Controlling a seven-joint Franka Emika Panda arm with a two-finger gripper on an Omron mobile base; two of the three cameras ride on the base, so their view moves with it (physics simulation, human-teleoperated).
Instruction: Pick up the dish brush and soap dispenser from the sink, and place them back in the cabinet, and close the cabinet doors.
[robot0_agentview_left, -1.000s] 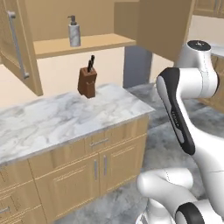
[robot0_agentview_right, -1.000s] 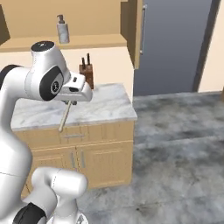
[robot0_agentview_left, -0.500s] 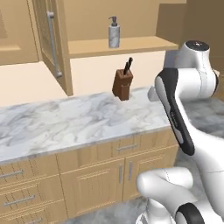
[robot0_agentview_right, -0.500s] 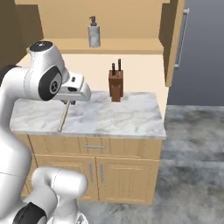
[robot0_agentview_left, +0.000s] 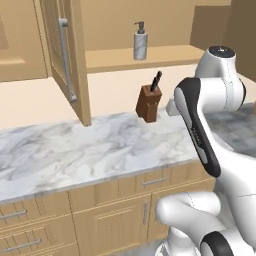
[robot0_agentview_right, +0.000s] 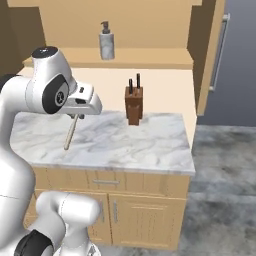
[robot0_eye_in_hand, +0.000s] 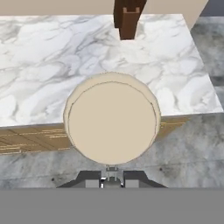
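My gripper (robot0_agentview_right: 77, 116) is shut on the dish brush (robot0_agentview_right: 70, 134), which hangs down from it in front of the marble counter (robot0_agentview_right: 125, 145). In the hand view the brush's round cream head (robot0_eye_in_hand: 112, 120) sits just beyond my gripper (robot0_eye_in_hand: 111, 179). The soap dispenser (robot0_agentview_left: 140, 41) (robot0_agentview_right: 106, 42) stands upright on the shelf of the cabinet (robot0_agentview_left: 155, 56) (robot0_agentview_right: 150, 59), above and behind the gripper. Both cabinet doors stand open, the left door (robot0_agentview_left: 67, 60) and the right door (robot0_agentview_right: 212, 55). The sink is out of view.
A brown knife block (robot0_agentview_left: 149, 102) (robot0_agentview_right: 133, 105) (robot0_eye_in_hand: 127, 17) stands on the counter below the shelf, to the right of the gripper. Tan drawers and doors (robot0_agentview_right: 135, 220) run under the counter. A grey fridge (robot0_agentview_right: 240, 65) is at the far right.
The whole picture has shifted, so the base has driven along the counter; cabinet and knife block now sit nearer the middle. The gripper still holds the brush the same way.
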